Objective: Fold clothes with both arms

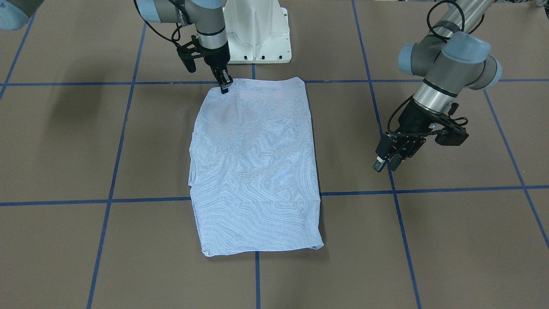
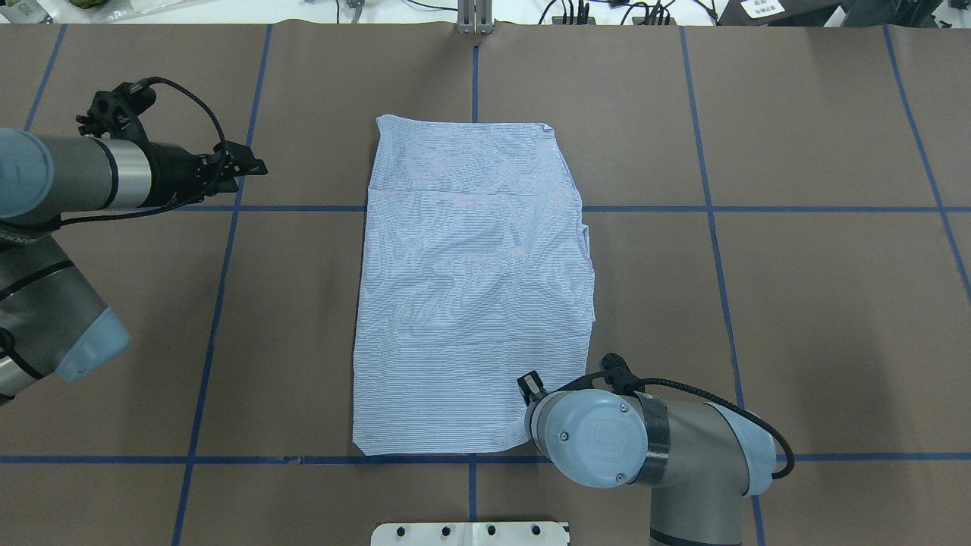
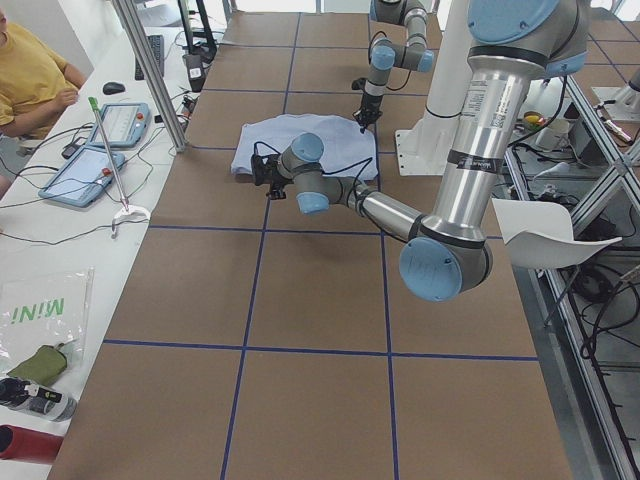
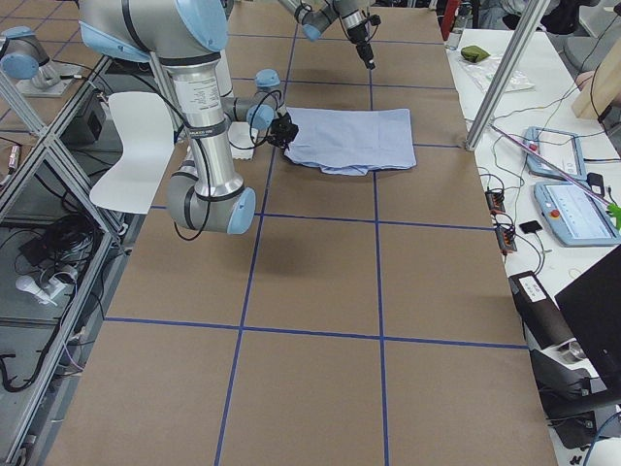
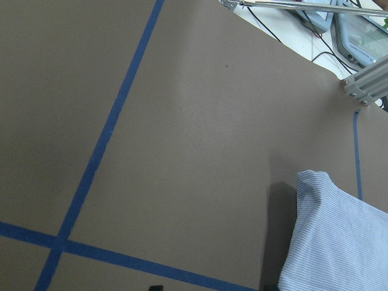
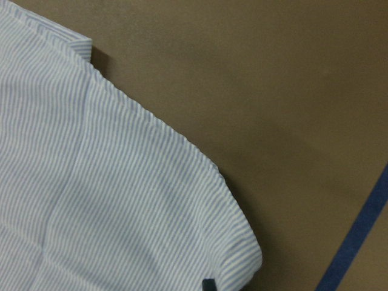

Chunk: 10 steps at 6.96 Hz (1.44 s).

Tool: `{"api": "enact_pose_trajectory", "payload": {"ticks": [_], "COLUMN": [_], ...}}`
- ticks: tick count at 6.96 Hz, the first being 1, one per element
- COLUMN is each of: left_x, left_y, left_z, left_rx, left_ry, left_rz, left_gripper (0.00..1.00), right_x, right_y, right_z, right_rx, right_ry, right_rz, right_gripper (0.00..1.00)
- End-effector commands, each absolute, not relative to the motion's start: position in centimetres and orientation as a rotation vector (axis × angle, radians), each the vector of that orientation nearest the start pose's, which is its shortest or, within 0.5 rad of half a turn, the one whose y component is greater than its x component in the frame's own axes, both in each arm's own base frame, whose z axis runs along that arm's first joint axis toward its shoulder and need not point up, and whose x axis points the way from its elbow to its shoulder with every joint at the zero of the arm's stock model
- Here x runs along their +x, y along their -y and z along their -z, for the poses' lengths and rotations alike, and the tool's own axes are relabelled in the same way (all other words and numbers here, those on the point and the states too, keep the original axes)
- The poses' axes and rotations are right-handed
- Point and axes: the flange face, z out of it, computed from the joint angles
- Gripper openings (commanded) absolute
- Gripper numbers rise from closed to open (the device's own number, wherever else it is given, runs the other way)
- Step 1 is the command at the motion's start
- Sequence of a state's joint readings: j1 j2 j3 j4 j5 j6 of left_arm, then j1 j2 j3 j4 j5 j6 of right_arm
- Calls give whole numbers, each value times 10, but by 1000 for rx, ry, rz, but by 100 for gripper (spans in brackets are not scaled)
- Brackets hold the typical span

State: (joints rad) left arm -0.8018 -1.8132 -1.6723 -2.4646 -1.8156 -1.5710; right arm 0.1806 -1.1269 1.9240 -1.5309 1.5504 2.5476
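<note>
Striped shirt (image 1: 257, 171), folded to a long rectangle, flat on the desk (image 1: 450, 240), stretched straight out from the white pedestal base (image 1: 257, 34), near short edge just beside it. At the shirt corner closest to the pedestal base on the right-arm side, right claw (image 1: 224, 86), fingers drawn together, tips down on the cloth; pinching fabric or merely touching it, impossible to tell. Farther from the pedestal base and off to its left, left claw (image 1: 387, 165) hanging above bare desk, fingers slightly parted, empty, well apart from the cloth. Likely step: folding the pedestal-end edge over toward the far edge. To do it well, probably: bring the left claw to the other corner by the pedestal base, pinch every layer at both corners, lift level and together, lay edge on edge without dragging. Front-facing view: right claw's tips plain, only partly hidden under the wrist joint in the overhead. Right wrist view: rounded, layered corner close up.
</note>
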Motion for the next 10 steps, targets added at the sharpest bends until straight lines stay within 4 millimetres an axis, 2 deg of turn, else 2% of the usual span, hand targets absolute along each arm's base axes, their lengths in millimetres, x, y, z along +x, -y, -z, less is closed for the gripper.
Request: {"api": "enact_pose_trajectory", "payload": {"ticks": [1,2,3,4,5,6,8,9,10], "left_x": [388,421,436,464,479,494,512,520,521], "left_y": [446,386,337,294,264,240,207,196,194], "left_z": [-359,-351,-340,-334,-327,-331,-334,-338,-336], "left_rx": [146,111,21,-15,-49,-73,-92,-112,-116], "left_ry": [-1310,-1321,-1293,-1265,-1258,-1218,-1187,-1171,-1174], "left_rz": [653,671,689,709,706,707,681,679,675], "left_gripper": [64,64,64,64,64,64,64,63,59], "right_x": [-555,-555,-555,-555,-555,-554,-553,-551,-551], "right_y": [239,239,239,237,237,237,237,238,238], "right_z": [-254,-255,-256,-264,-264,-263,-261,-258,-258], "right_rx": [-340,-340,-339,-335,-329,-330,-330,-331,-331], "right_ry": [825,825,822,809,812,813,817,822,822], "right_rz": [-1089,-1089,-1088,-1085,-1072,-1071,-1072,-1072,-1072], "right_gripper": [0,0,0,0,0,0,0,0,0]}}
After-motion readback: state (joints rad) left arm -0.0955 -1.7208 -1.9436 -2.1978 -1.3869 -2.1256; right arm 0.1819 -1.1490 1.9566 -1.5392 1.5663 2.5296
